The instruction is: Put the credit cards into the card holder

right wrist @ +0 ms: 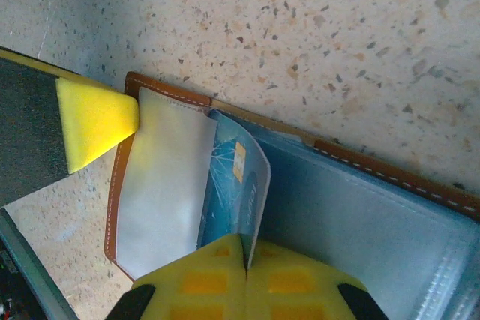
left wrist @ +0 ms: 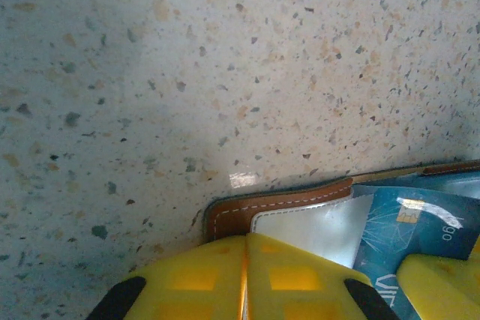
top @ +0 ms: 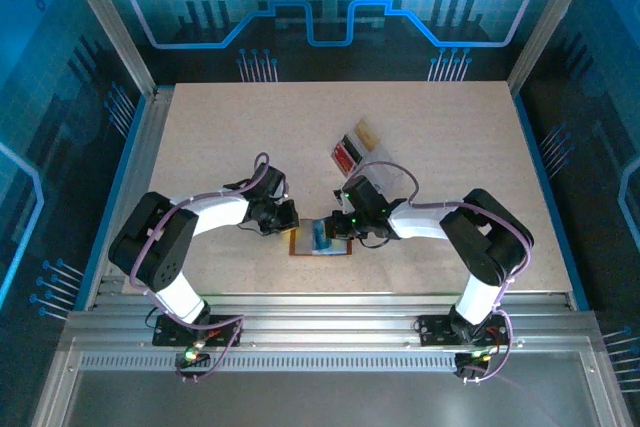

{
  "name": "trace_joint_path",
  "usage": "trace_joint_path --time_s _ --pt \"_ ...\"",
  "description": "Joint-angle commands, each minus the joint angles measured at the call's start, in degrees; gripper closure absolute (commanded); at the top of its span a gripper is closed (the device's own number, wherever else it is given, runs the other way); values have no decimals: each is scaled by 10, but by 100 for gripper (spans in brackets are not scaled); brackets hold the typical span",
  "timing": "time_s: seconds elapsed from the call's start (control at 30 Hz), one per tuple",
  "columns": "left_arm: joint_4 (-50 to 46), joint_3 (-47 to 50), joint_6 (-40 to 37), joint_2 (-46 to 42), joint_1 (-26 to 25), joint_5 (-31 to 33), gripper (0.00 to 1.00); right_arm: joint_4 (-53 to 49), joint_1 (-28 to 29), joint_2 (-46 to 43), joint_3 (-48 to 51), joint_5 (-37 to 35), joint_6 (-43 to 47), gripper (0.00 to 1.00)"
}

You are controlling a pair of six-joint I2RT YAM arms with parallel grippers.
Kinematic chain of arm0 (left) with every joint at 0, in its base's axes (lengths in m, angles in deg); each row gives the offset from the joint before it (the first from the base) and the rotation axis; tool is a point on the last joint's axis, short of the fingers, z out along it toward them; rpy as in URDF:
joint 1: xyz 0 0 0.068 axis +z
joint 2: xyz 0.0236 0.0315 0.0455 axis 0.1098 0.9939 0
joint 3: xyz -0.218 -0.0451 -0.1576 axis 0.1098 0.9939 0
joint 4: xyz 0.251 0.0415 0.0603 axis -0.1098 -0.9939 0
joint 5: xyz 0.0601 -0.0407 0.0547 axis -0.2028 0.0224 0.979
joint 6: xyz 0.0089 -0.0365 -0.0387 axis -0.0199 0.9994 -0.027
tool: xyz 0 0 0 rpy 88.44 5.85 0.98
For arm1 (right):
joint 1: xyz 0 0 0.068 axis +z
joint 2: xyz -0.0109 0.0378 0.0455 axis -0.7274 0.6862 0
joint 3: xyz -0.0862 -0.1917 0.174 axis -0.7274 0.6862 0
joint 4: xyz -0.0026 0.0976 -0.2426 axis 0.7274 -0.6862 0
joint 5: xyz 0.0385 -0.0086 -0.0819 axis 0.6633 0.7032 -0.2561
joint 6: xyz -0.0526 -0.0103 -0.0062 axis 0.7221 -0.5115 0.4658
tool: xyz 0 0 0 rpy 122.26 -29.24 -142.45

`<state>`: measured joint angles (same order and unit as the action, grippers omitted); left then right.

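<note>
- Overhead, both arms reach inward and meet at the card holder (top: 303,246), which lies open and flat on the speckled table (top: 450,127), near its front edge and about midway between the two bases.
- The left gripper (left wrist: 245,243) has its yellow fingers (left wrist: 195,275) pressed tight together, with only a thin seam between them and nothing visibly caught there. Its tip rests on the holder's brown stitched corner, just beside the pale inner pocket (left wrist: 315,226).
- From the right wrist, that same yellow tip touches the outer corner of the holder's left-hand leaf.
- The right gripper (right wrist: 244,243) is closed on the near edge of a blue credit card (right wrist: 229,185), which is pinched between the two yellow pads.
- The blue credit card bows upward over the holder's middle, its chip and pale markings facing up. Its long edge lies against the open side of the pale inner pocket. Whether that edge has slipped beneath the pocket cannot be told.
- The holder's other leaf carries clear sleeves (right wrist: 360,222) with a blue cast, framed by the stitched brown border.
- Farther back on the table, well apart from the holder, sits a clear plastic tray (top: 395,175). A red card (top: 345,154) and a tan card (top: 368,132) are at its left end.
</note>
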<state>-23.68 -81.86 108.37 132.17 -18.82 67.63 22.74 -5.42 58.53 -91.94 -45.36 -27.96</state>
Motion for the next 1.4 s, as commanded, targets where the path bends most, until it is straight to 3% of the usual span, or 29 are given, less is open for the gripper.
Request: trace_joint_path --time_s 0.0,0.33,0.6,0.9,1.37 --pt "7 23 2 64 -24 9 92 -12 44 44 23 40 49 100" --pt "8 22 3 65 -23 7 92 30 21 16 42 74 64 100" --pt "9 23 2 64 -23 6 92 55 6 47 30 119 61 100" --pt "11 22 3 67 -23 3 92 114 -22 100 28 170 1 100" --pt "10 21 2 67 -23 2 92 147 -56 105 45 208 -73 100"
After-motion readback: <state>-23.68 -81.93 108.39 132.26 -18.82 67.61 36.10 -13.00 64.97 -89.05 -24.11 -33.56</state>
